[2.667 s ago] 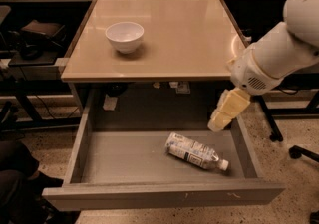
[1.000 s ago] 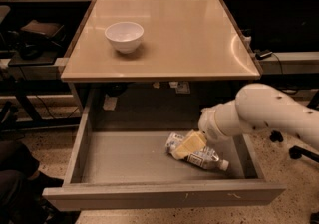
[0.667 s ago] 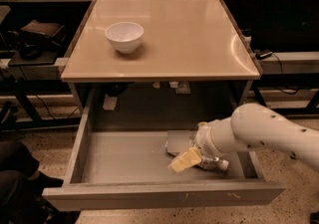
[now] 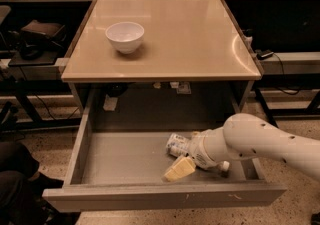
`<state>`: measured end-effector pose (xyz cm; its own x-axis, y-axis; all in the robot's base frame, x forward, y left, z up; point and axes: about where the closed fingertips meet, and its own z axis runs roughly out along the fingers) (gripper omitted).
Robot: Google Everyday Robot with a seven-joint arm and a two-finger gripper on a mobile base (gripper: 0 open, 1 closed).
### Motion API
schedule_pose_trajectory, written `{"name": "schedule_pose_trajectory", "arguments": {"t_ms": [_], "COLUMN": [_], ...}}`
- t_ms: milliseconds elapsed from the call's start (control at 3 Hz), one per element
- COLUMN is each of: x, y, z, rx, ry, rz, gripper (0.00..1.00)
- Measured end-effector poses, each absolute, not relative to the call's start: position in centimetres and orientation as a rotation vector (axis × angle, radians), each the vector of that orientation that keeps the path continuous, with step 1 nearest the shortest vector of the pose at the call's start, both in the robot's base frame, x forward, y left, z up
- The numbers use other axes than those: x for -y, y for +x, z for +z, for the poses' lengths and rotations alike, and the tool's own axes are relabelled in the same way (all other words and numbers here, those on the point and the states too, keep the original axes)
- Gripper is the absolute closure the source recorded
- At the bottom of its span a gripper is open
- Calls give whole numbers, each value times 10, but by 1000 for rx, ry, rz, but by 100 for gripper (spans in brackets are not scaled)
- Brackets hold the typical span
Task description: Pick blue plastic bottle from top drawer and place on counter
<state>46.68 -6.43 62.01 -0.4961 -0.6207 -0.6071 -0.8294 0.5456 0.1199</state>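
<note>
Open drawer (image 4: 130, 156): 1 bottle (image 4: 176, 145) lying on its side on the floor, right of centre. Tool (image 4: 180, 167) down over it near the front panel; whether it grips cannot be told. Counter (image 4: 190, 39) above and behind: 1 white bowl (image 4: 125, 36), left side.

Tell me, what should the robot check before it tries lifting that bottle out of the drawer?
1. Top drawer pulled fully out: ok.
2. Blue plastic bottle within reach, lying on its side on the drawer floor: ok.
3. Gripper down in the drawer, right at the bottle: ok.
4. Firm hold on the bottle: cannot tell, the arm hides its middle.
5. Room on the counter to set it down, to the right of the white bowl: ok.
</note>
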Motion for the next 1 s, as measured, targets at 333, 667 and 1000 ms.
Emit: {"name": "schedule_pose_trajectory", "arguments": {"t_ms": [333, 667, 1000], "x": [63, 57, 57], "y": [478, 496, 501], "z": [621, 609, 609], "rx": [-2272, -2249, -2240], "ry": [-1141, -1046, -1033], "rz": [532, 546, 535], "gripper": [0, 0, 0]}}
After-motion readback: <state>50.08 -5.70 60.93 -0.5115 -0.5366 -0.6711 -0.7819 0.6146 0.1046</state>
